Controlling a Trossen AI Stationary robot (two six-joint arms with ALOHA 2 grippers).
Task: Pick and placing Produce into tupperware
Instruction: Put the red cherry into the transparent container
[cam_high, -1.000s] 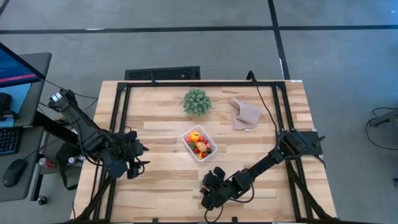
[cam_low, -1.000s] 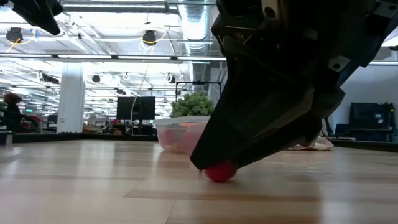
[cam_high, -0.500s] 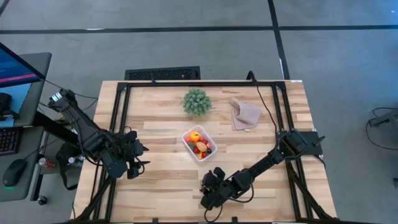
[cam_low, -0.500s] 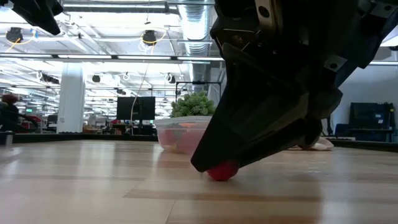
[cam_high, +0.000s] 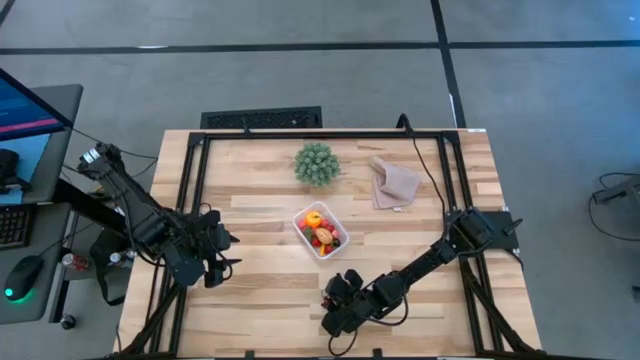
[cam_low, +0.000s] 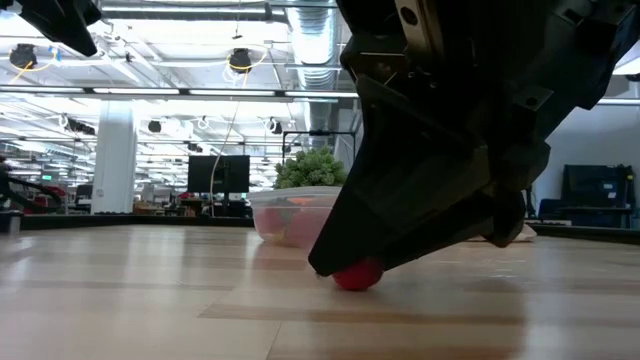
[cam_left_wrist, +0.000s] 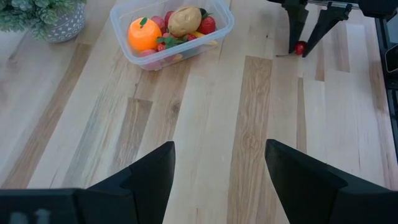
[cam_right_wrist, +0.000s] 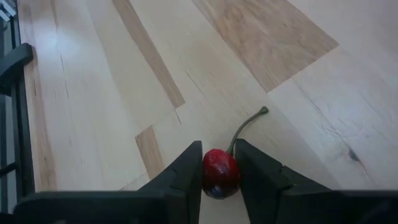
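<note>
At the left side of the wooden table (cam_high: 260, 280), the left gripper (cam_high: 222, 251) hovers high over the boards with its two fingers (cam_left_wrist: 146, 177) spread apart and nothing between them. It sits well apart from the container.

Near the table's middle stands the clear tupperware (cam_high: 321, 230), upright and uncovered, holding an orange (cam_left_wrist: 143, 33), a tan potato-like piece (cam_left_wrist: 185, 20) and several small red pieces crowded together. Behind it, toward the far edge, is the green spiky plant (cam_high: 316, 163) in its pot. To the right of the plant, a beige cloth (cam_high: 394, 183) lies crumpled.

Nearer the front edge, in front of the tupperware and slightly to its right, the right gripper (cam_high: 330, 312) is down at the tabletop. Its fingers (cam_right_wrist: 186, 171) press against both sides of a red cherry (cam_right_wrist: 219, 172), which rests on the wood with its green stem (cam_right_wrist: 247, 127) pointing away from the wrist. In the low view the cherry shows under the fingertips, touching the table.
</note>
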